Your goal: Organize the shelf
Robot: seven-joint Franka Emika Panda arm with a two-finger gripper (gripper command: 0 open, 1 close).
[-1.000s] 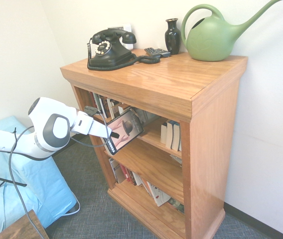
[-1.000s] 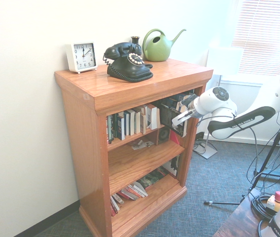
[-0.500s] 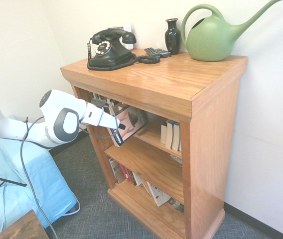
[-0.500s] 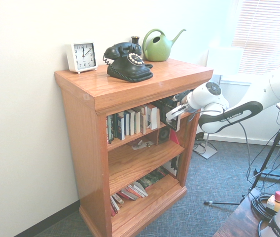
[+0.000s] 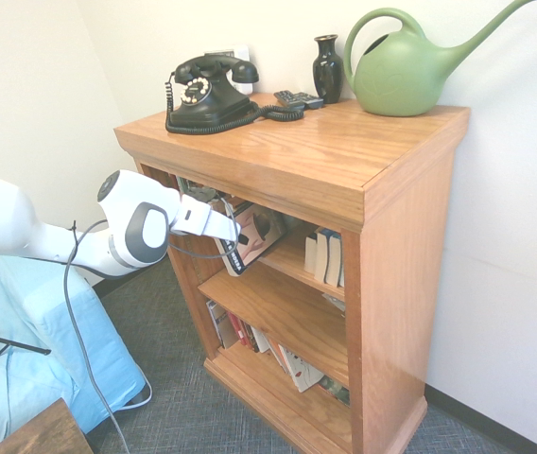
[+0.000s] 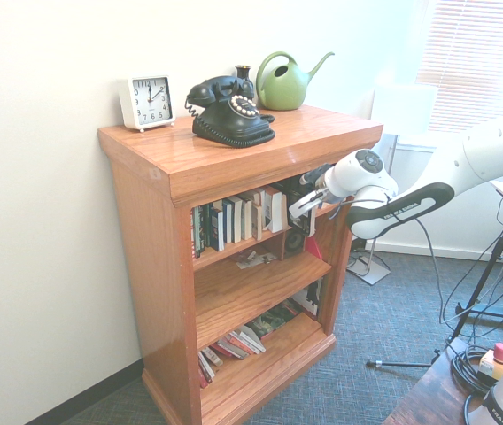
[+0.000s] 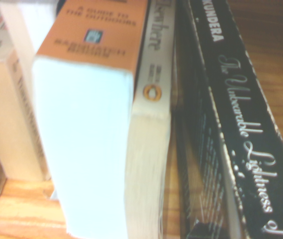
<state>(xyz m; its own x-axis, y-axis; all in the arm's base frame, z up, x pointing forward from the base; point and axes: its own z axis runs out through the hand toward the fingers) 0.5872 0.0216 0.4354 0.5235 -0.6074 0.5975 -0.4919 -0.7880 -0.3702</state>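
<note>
- The shelf (image 5: pixel 344 180) stands against the wall, with books on the top and bottom levels.
- The gripper (image 5: pixel 233 234) is squeezed tight on a book (image 5: pixel 254 235), held tilted at the open front of the top level.
- On top sit a black phone (image 5: pixel 207 95), and at 3 o'clock from it a dark vase (image 5: pixel 327 68) and a green watering can (image 5: pixel 406 71).
- A white clock (image 6: pixel 146 102) stands at 9 o'clock from the phone in the second outside view.
- Up close, the wrist view shows an orange book (image 7: pixel 94 64) and a black book (image 7: pixel 241 124) with a cream one between them.

Plain off-white walls (image 6: pixel 48 266) with dark baseboard (image 5: pixel 495 423), grey-blue low-pile carpet (image 6: pixel 367 398), window with closed white blinds (image 6: pixel 477 62) letting in bright daylight, light-blue cloth (image 5: pixel 32 359) draped low at one side, dark wood corner (image 6: pixel 424 398) at frame edge.
</note>
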